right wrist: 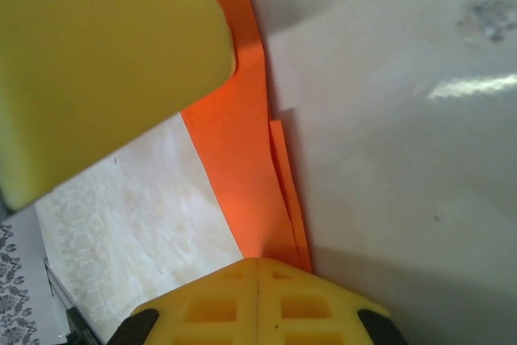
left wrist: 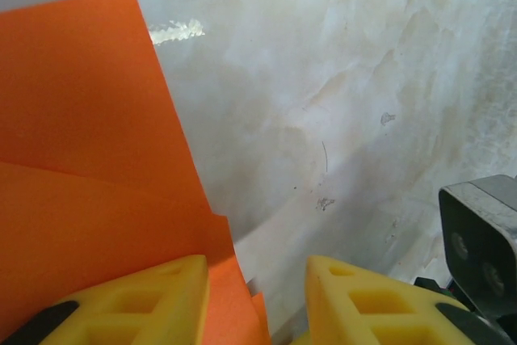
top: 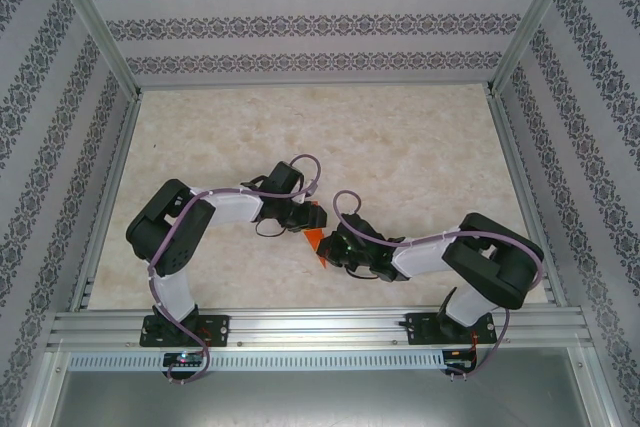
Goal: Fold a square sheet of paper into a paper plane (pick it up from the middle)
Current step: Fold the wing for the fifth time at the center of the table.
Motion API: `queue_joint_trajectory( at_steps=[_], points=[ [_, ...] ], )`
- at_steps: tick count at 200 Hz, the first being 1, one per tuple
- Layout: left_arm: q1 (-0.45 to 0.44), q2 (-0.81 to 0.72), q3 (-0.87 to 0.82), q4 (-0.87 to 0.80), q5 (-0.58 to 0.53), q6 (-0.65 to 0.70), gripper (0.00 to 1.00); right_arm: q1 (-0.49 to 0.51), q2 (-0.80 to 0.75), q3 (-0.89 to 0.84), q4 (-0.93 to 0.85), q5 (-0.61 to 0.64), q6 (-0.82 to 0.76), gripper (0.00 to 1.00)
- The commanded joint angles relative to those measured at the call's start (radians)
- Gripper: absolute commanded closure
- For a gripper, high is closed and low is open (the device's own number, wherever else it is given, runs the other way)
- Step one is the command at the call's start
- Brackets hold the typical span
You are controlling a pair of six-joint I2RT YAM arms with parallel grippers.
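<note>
**item:** square sheet of paper [top: 314, 240], bright orange, unmarked, lying in overlapping layers (several stepped edges show in both wrist views).

**location:** middle of the pale surface [top: 400, 137], between the two end effectors where the arms meet. whether its lower edge touches the surface cannot be told.

**right end effector** [right wrist: 258, 268]**:** yellow fingers pressed together, clamped on a narrow end of the paper [right wrist: 242, 167].

**left end effector** [left wrist: 257, 280]**:** fingers apart with bare surface [left wrist: 363, 78] showing in the gap. the paper [left wrist: 89, 143] runs alongside one finger and is not pinched.

**handling, judged:**
- very light and floppy away from any crease, and it should slide easily on the smooth surface.
- it creases permanently and tears if tugged against the clamped end.

**where to hold, judged:** on the stacked layers close to a fold, where it is stiffest, rather than on a single loose flap.
</note>
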Motion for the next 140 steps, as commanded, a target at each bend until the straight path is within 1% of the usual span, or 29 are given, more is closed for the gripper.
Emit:
queue_joint_trajectory(
  at_steps=[1,27,57,82,105,123,140],
  points=[
    [0.004,0.020,-0.046,0.017,-0.078,0.034,0.61,-0.005,-0.070,0.017,-0.121,0.010,-0.054,0.98],
    [0.004,0.019,-0.064,0.018,-0.083,0.039,0.61,-0.005,-0.094,0.085,-0.159,-0.020,-0.099,0.96],
    [0.004,0.028,-0.058,0.014,-0.075,0.040,0.61,-0.007,-0.023,0.130,-0.152,-0.035,-0.083,0.95],
    [0.004,0.028,-0.050,-0.006,-0.087,0.040,0.61,-0.008,0.076,0.108,-0.115,-0.036,-0.037,0.96],
    [0.004,0.025,-0.049,-0.019,-0.103,0.041,0.61,-0.008,0.152,0.032,-0.018,-0.048,0.025,0.97],
    [0.004,0.030,-0.047,-0.026,-0.107,0.045,0.61,-0.003,0.154,-0.015,0.022,-0.047,0.047,0.97],
    [0.006,0.031,-0.048,-0.032,-0.118,0.047,0.61,0.003,0.117,-0.026,0.001,-0.057,0.040,0.96]
  ],
)
